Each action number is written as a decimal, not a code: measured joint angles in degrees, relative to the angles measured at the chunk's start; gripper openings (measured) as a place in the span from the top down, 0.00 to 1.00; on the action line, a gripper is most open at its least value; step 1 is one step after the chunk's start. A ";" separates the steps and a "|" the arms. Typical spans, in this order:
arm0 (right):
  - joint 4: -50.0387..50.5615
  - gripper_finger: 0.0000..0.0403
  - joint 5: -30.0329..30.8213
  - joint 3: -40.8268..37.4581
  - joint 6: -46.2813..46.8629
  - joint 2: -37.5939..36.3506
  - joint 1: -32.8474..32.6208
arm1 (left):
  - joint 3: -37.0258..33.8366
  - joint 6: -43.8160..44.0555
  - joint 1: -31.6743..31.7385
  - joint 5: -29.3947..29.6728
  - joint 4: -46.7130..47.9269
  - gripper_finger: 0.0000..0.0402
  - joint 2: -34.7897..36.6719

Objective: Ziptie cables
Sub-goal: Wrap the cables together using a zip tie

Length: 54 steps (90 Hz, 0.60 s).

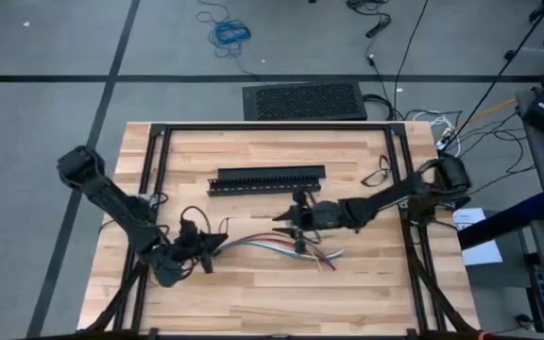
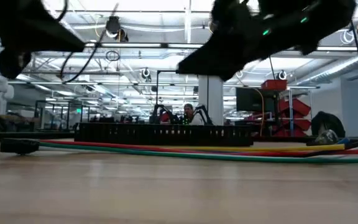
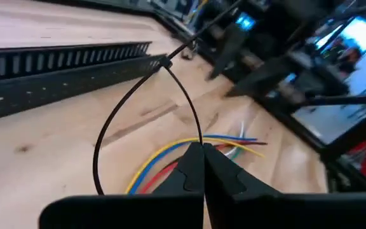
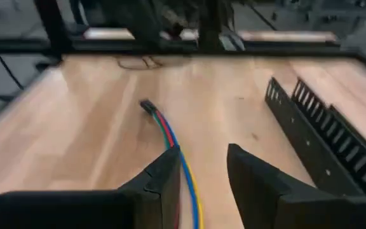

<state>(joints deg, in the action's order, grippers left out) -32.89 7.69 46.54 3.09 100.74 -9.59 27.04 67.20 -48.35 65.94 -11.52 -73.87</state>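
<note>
Cables [image 1: 270,245] lie flat on the wooden table [image 1: 253,293], just in front of the black slotted bar [image 1: 268,179]. Left gripper [image 3: 202,149] is clenched on a looped zip tie [image 3: 132,108]. Right gripper [image 4: 202,166] is released, above the cables.

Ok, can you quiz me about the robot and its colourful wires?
1. Pick one: what is the left gripper pinching?
A. a looped black zip tie
B. a pencil
C. a sock
2. True or false: the right gripper is squeezed shut.
3. Fill the gap: the multicoloured cables lie flat on the wooden ____, nearer the grippers than the black slotted bar.

Key
1. A. The zip tie's loop sticks out from the closed fingertips.
2. False. Its fingers are apart, with the cables showing on the wood beyond them.
3. Table.
</note>
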 joint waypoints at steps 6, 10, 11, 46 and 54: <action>2.77 0.70 -2.45 5.91 -1.51 5.37 0.66 | -2.02 0.02 -1.21 0.71 -3.03 1.00 0.64; 4.43 0.70 -3.47 10.13 -2.46 8.41 0.92 | -3.05 0.01 -1.78 0.75 -4.67 1.00 0.66; 4.89 0.70 -3.68 11.07 -2.74 9.03 1.00 | -3.25 0.03 -1.89 0.80 -4.82 1.00 0.65; 25.80 0.68 -13.32 36.56 -8.44 26.53 2.53 | -3.75 8.04 -5.49 7.12 -0.59 1.00 -3.49; 27.58 0.68 -13.63 38.97 -8.74 28.92 2.79 | -3.75 10.76 -5.58 6.86 -0.60 1.00 -4.84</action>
<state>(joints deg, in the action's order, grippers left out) -5.31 -5.93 85.50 -5.64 129.66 -6.80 23.29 77.96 -53.93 72.79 -12.11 -78.71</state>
